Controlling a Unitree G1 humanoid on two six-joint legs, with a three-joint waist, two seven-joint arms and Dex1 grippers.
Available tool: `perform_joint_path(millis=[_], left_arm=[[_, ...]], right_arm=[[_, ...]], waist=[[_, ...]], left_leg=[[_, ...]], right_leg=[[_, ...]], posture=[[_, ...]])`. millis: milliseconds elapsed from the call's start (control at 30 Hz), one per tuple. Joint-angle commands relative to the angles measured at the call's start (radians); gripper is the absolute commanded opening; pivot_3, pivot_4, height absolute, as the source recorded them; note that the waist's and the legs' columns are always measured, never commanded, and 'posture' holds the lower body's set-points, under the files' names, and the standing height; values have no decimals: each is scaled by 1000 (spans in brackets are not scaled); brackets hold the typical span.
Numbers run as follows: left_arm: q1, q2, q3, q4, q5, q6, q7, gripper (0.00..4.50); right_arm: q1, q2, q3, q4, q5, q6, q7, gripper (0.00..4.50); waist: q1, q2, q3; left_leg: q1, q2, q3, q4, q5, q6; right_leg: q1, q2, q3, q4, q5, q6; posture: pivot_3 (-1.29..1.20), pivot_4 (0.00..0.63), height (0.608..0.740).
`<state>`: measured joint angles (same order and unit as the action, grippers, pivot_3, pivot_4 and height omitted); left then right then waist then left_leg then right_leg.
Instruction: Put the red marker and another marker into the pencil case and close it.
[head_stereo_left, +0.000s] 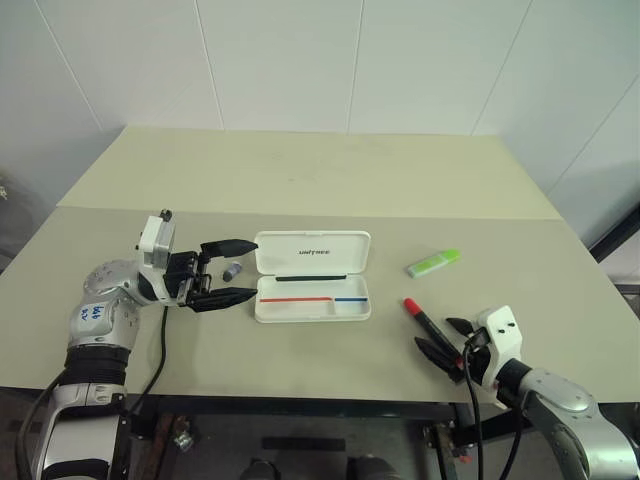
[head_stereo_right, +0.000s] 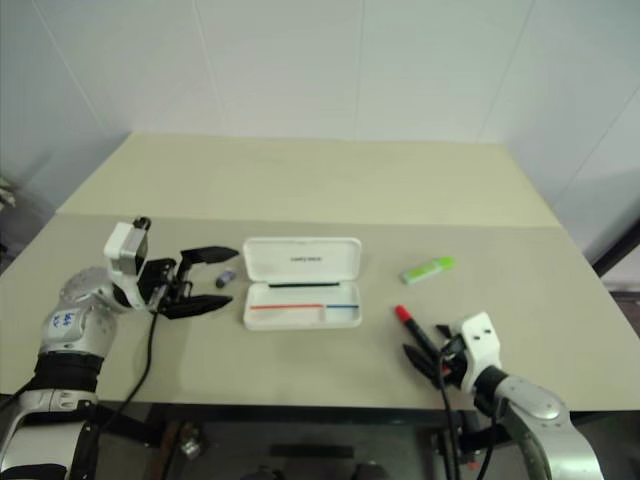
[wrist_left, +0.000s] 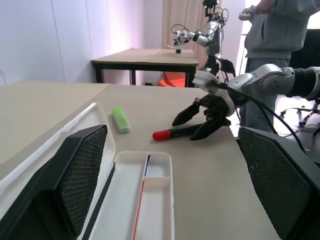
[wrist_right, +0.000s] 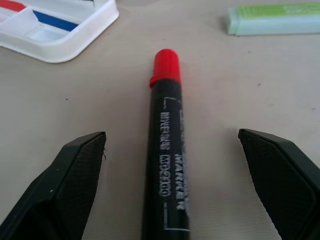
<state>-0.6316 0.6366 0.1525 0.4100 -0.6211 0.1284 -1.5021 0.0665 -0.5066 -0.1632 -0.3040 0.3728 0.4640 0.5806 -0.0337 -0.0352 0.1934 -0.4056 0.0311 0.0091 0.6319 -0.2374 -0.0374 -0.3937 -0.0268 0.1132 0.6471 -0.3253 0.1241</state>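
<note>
Item, left gripper (head_stereo_left: 222, 272): poised just left of the pencil case (head_stereo_left: 312, 276), fingers spread wide and empty, pointing toward the case's left end; a small grey object (head_stereo_left: 232, 270) lies on the table (head_stereo_left: 330, 180) between the fingers, just off the case's left edge. Item, pencil case: white, lying open near the middle of the table's front half, lid folded back behind the tray, thin red and blue stripes in the tray; most of the tray looks free to receive both markers. Item, lime-green highlighter (head_stereo_left: 433, 262): lying flat to the right of the case, apart from it, with bare table all round. Item, red marker (head_stereo_left: 425, 322): lying to the right of the case and nearer the front edge than the highlighter, red cap toward the case. Item, right gripper (head_stereo_left: 450, 345): at the marker's tail end, fingers spread, one on each side of the barrel, not yet pinching it. Step in hand, as judged: grasping the red marker. It would be done well by closing squarely across the barrel, centred between the pads (wrist_right: 65, 180) as the right wrist view shows, then lifting before swinging toward the case. Room: clear table between marker and case; the front edge lies near the right gripper, so a nudged marker could roll off there.
</note>
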Motion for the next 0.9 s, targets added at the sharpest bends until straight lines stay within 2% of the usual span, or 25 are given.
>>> perform_joint_path(millis=[33, 100, 367, 433, 700, 900], left_arm=[[-6, 20, 22, -1, -12, -13, -80, 4499], [-3, 20, 24, -9, -16, -9, -73, 4500], [15, 22, 33, -45, -27, 9, -51, 4500], [18, 25, 36, -50, -31, 13, -48, 4500], [19, 30, 47, -39, -34, 33, -50, 4500], [12, 53, 41, 32, 6, -5, -82, 4500]], right_arm=[[2, 2, 5, -6, -21, 6, -29, 4313], [-2, -4, 11, 2, -34, 22, -39, 3859], [-34, -24, -1, -14, -22, 8, 1, 1137], [-48, -37, -14, -21, -15, 6, 13, 610], [-191, -142, -22, -83, 62, 11, 140, 614], [-361, -248, 111, -78, 27, 13, 276, 614]], waist=[[0, 0, 0], [0, 0, 0], [-2, 0, 0], [-3, 0, 0], [-7, 0, 0], [-13, 0, 0]], left_leg=[[0, 0, 0, 0, 0, 0], [0, 0, 0, 0, 0, 0], [0, 0, 0, -1, 0, 0], [0, 0, 0, 0, 0, 0], [0, 0, 0, -1, 0, 0], [0, 1, 0, -1, 0, 0]], right_leg=[[0, 0, 0, 0, 0, 0], [0, 0, 0, 0, 0, 0], [0, 0, 0, 0, 0, -1], [0, 0, 0, 0, 0, -1], [0, 0, 0, 0, 0, 0], [0, 0, -1, -2, 0, 0]], posture=[[0, 150, 740], [0, 150, 740], [0, 150, 740], [0, 150, 740], [0, 150, 740], [0, 150, 740]])
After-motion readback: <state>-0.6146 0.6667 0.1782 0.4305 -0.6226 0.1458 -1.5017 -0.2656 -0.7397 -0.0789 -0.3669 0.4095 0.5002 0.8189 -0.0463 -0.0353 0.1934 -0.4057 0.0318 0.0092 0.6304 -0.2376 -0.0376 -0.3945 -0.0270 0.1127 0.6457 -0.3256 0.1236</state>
